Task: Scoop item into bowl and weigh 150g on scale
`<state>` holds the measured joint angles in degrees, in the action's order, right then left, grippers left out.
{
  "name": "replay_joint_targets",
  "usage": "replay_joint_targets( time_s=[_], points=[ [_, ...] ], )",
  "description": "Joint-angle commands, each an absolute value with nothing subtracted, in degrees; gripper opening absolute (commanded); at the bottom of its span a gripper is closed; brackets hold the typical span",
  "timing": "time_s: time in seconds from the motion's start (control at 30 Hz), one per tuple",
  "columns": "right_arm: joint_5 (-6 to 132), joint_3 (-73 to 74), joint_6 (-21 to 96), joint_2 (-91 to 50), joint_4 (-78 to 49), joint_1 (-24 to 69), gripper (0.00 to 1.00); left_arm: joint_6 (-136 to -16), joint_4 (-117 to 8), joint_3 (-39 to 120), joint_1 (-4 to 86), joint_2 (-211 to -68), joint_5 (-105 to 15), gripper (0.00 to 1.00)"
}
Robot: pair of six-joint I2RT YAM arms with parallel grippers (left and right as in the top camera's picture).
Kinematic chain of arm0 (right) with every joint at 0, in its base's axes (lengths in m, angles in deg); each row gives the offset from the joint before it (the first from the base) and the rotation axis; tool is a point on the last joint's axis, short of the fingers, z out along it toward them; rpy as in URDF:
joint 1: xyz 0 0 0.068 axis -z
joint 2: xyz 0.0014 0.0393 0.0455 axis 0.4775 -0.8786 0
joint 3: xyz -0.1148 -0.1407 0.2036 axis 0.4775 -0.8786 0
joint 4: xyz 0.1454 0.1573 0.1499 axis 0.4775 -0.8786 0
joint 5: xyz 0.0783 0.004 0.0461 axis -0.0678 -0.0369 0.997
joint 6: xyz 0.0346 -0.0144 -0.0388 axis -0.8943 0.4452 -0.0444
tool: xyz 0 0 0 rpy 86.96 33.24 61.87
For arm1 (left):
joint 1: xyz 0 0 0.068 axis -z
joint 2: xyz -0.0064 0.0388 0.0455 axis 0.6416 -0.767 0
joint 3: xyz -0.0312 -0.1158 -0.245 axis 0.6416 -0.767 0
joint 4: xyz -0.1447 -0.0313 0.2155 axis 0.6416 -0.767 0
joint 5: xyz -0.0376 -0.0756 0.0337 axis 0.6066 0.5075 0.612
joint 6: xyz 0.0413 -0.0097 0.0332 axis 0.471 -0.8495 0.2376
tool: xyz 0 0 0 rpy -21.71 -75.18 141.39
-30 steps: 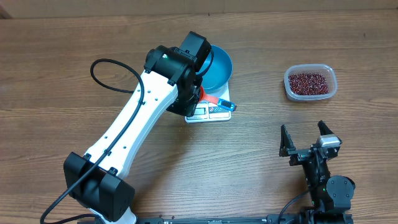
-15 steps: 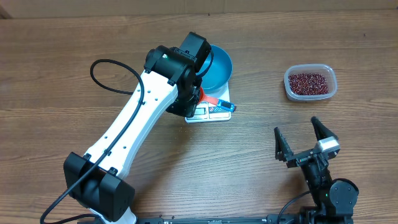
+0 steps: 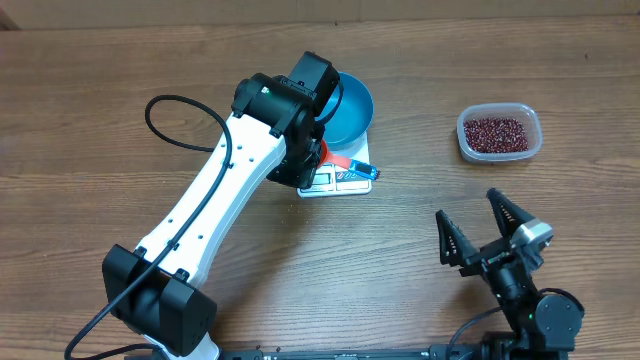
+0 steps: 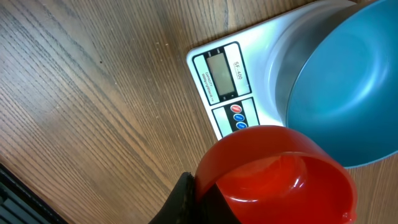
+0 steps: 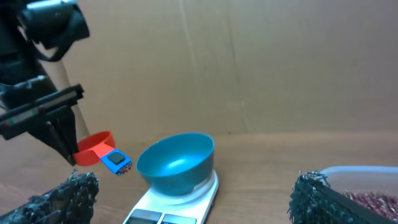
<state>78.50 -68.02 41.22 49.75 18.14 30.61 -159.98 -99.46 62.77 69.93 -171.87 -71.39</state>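
The sky-blue bowl [image 3: 352,108] sits on the white scale [image 3: 338,180]; in the left wrist view the bowl [image 4: 348,93] looks empty and the scale [image 4: 225,76] shows its display. My left gripper [image 3: 318,154] is shut on the orange-red scoop [image 3: 340,160], holding it over the scale's front edge. The scoop [image 4: 280,177] has nothing in it, and one dark finger [image 4: 180,202] presses its side. The dark red beans [image 3: 496,131] lie in a clear container at the right. My right gripper [image 3: 488,238] stands open near the front right, holding nothing, well short of the beans.
The clear container [image 3: 498,152] stands at the back right, seen low in the right wrist view as a container [image 5: 364,177]. A black cable [image 3: 170,120] loops left of the white left arm [image 3: 215,205], which crosses the table's middle. A brown wall rises behind.
My right gripper has risen a little and turned. The left arm, scoop, bowl and scale have not moved.
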Motion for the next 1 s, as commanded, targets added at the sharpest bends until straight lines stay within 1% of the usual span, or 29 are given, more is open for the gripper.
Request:
replay_joint_targets(
  time_s=[0.0, 0.2, 0.37, 0.4, 0.47, 0.5, 0.6, 0.67, 0.73, 0.9, 0.97],
  points=[
    [78.99, -60.09, 39.17, 48.5, 13.13, 32.4, 1.0, -160.94, -99.68, 63.93, 70.37, -171.63, -71.43, 0.04],
    [79.07, -49.13, 39.23, 38.38, 4.3, 34.0, 1.0, -160.94, -99.68, 63.93, 70.37, -171.63, -71.43, 0.04],
    [84.06, -39.41, 39.6, 23.58, 0.57, 34.0, 1.0, -161.16, -99.66, 63.93, 70.37, -171.63, -71.45, 0.04],
    [88.54, -35.85, 39.58, 16.15, 0.68, 34.0, 1.0, -162.27, -99.66, 63.93, 70.37, -171.63, -71.67, 0.05],
    [92.19, -33.9, 39.56, 10.65, 1.9, 34.0, 1.0, -163.04, -99.66, 63.93, 70.37, -171.63, -71.65, 0.04],
    [96.01, -33.35, 39.47, 5.81, 5.16, 34.0, 1.0, -163.54, -99.64, 63.93, 70.37, -171.63, -71.63, 0.05],
    [101.72, -33.35, 39.25, -0.74, 10.95, 34.0, 1.0, -165.05, -99.62, 63.93, 70.37, -171.63, -71.61, 0.05],
    [105.59, -33.35, 36.35, -4.63, 13.7, 34.0, 1.0, -166.34, -99.6, 63.93, 70.37, -171.63, -71.61, 0.05],
    [108.82, -33.35, 29.31, -8.79, 15.87, 34.0, 1.0, -167.69, -99.6, 63.93, 70.37, -171.63, -71.61, 0.04],
    [109.04, -33.35, 10.38, -16.04, 19.19, 34.0, 1.0, -169.36, -99.2, 63.93, 70.37, -171.63, -71.32, 0.04],
    [109.08, -33.35, 6.62, -18.14, 20.59, 34.0, 1.0, -169.79, -98.96, 63.93, 70.37, -171.63, -70.62, 0.04]
  ],
)
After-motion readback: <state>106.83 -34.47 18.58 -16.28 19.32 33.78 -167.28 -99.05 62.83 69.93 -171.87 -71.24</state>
